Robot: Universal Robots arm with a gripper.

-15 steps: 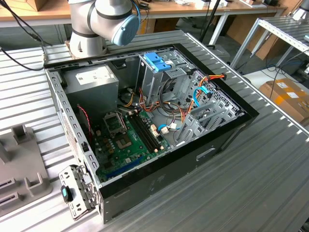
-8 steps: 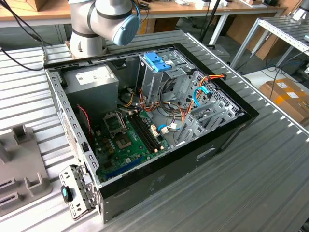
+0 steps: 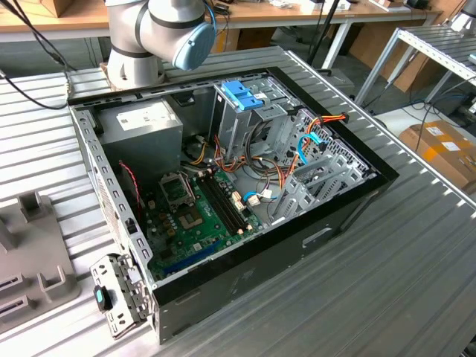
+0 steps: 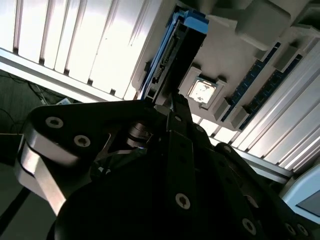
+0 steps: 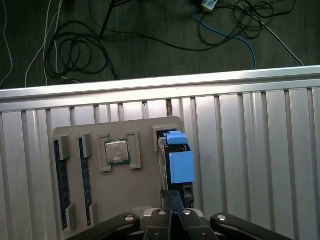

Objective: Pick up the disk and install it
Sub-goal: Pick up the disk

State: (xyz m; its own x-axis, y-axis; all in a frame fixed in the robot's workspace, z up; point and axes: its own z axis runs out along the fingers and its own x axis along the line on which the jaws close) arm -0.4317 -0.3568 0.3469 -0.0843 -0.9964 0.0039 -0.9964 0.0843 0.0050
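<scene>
**Gripper above the disk, disk on edge in its holder slot**

Looking down through the first wrist view, the gripper point(image 5: 173, 199) hangs low over a grey parts holder point(image 5: 130, 190) lying on the ribbed aluminium table point(image 5: 260, 165). Well off to one side of the jaws, two memory sticks point(image 5: 62, 175) lie side by side in long slots. Nearer the jaws, a processor chip point(image 5: 116, 151) sits flat in a square pocket. Straight ahead of the jaws stands the disk point(image 5: 176, 150), on edge in a slot at the holder's border, with light-blue plastic along its upper side. The jaws are still above its near end. They are shut, with nothing between them.

The second wrist view has the disk point(image 4: 172, 55) edge-on, running away from the jaws, with the chip point(image 4: 202, 92) just beside it.

From the exterior view's left, the grey holder point(image 3: 30, 253) comes first, at the picture's edge. Next is an open computer case point(image 3: 245, 275). Inside it are a grey power supply point(image 3: 145, 126), a green motherboard point(image 3: 190, 216) and a metal drive cage point(image 3: 234, 130) topped by a blue handle point(image 3: 242, 95). The robot arm point(image 3: 160, 26) stands behind the case.
</scene>
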